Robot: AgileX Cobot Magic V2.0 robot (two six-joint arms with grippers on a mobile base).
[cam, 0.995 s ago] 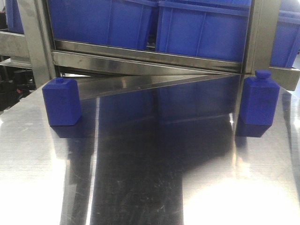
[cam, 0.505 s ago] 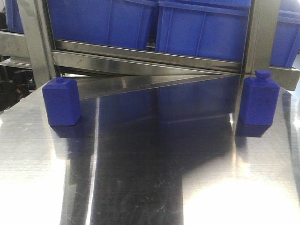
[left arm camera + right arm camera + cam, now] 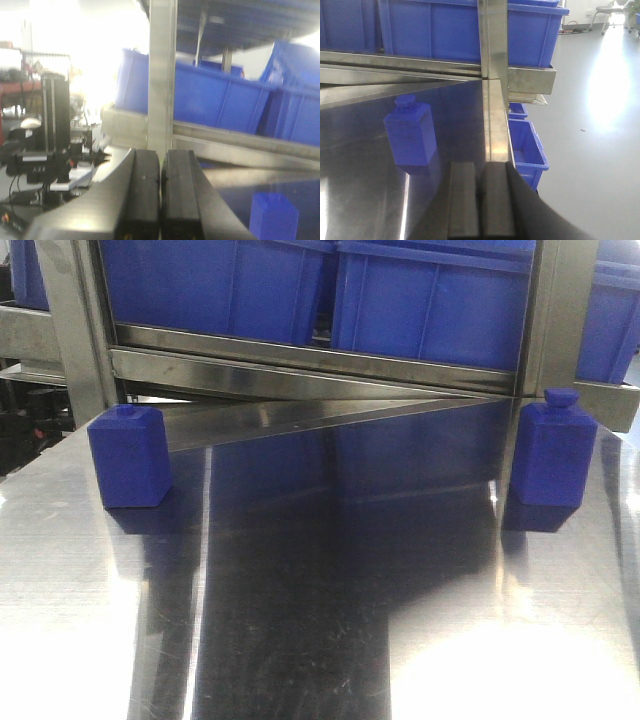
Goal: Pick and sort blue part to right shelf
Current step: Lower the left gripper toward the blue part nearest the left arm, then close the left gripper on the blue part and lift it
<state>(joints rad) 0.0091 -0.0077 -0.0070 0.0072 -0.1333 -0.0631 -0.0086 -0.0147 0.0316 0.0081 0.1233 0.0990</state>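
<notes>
Reaching the blue part [image 3: 555,452], upright on the tabletop [image 3: 320,640] beside the shelf post [image 3: 552,310], should start with opening the right gripper [image 3: 481,200], which like the left gripper [image 3: 161,195] is closed on nothing, and approaching squarely.

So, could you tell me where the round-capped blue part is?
Front view: the round-capped blue part stands at the table's right, beside the shelf post.

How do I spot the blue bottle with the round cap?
Find the shiny metal table under the big blue bins. At its right side, by a steel post, stands the blue bottle. Its round cap sticks up; the left bottle has only a small nub.
</notes>
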